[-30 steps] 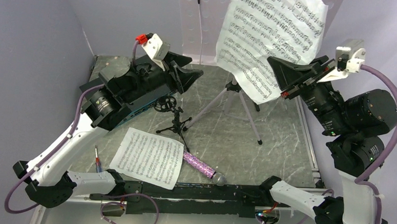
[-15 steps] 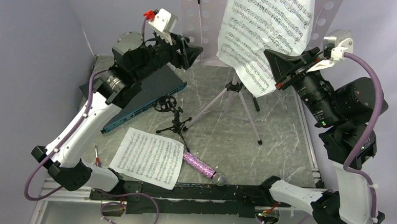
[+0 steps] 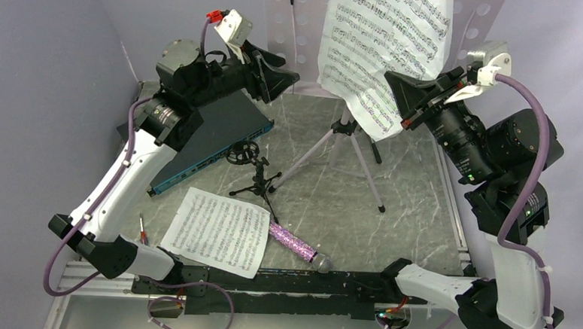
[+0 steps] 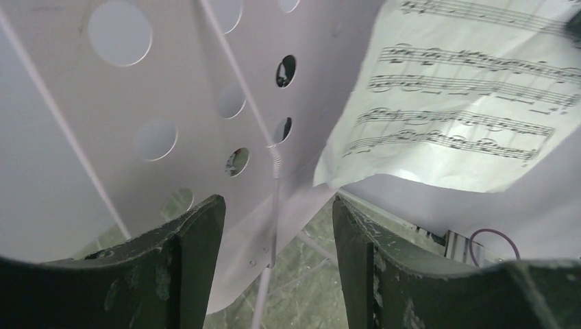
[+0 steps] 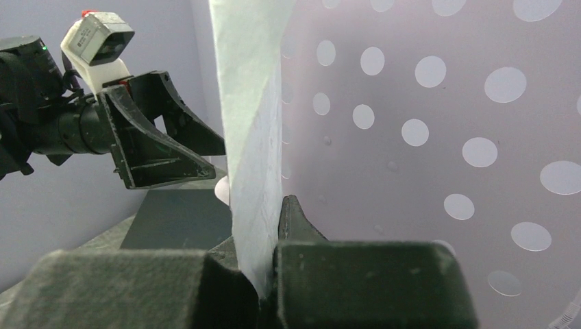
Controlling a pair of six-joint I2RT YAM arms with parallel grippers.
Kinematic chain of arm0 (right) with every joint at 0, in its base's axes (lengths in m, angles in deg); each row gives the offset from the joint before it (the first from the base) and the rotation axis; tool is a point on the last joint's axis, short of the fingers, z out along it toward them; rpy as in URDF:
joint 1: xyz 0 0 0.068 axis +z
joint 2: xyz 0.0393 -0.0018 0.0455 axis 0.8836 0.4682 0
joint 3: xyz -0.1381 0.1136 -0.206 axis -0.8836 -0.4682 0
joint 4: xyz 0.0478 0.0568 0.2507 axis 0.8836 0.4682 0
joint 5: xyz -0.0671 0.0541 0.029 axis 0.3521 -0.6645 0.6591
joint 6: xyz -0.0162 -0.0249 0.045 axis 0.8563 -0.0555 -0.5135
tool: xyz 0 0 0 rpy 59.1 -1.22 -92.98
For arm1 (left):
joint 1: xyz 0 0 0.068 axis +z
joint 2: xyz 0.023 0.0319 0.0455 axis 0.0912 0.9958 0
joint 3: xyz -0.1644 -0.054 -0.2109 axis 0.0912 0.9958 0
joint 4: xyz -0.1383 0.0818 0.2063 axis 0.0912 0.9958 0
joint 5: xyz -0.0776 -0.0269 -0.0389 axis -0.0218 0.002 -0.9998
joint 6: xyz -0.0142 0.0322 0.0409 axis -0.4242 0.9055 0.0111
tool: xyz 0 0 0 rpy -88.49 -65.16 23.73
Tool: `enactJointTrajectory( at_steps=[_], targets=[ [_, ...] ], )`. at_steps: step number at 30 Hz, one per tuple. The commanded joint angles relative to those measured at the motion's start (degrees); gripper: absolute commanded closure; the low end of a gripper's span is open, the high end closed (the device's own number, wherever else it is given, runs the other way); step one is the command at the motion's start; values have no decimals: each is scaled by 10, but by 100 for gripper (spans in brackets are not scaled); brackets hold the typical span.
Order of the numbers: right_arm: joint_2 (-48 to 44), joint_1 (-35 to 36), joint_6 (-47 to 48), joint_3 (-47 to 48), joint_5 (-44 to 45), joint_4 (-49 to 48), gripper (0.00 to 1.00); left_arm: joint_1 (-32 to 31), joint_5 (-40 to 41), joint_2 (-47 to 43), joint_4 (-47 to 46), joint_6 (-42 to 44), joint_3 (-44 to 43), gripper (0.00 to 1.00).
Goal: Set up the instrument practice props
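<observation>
White music page (image 3: pixel 385 41) is hanging up at 12 o'clock, in front of the lilac stand (image 3: pixel 281 21) with holes. Right hand (image 5: pixel 270 219) is pinching the page's lower edge from the 3 o'clock side. Left hand (image 4: pixel 277 212) is floating at 9 o'clock of the page, open wide and holding nothing. Silver legs (image 3: pixel 349 149) are holding the stand up on the grey counter (image 3: pixel 407 193). Down at 7 o'clock the other page (image 3: pixel 217 231) is lying flat, and the purple microphone (image 3: pixel 293 244) is lying just beside it. Little black mic stand (image 3: pixel 254 174) is standing between that page and the silver legs. Dark box (image 3: pixel 214 142) is lying at 10 o'clock.
</observation>
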Motion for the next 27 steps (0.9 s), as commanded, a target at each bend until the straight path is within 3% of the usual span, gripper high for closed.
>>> enactJointTrajectory(
  at_steps=[1,27],
  targets=[
    [11,0,8,5,8,-22,100,4,-41,5,-62,-23,-2,36],
    [82,0,32,66,12,-41,100,6,-46,49,-139,-45,-31,51]
  ],
)
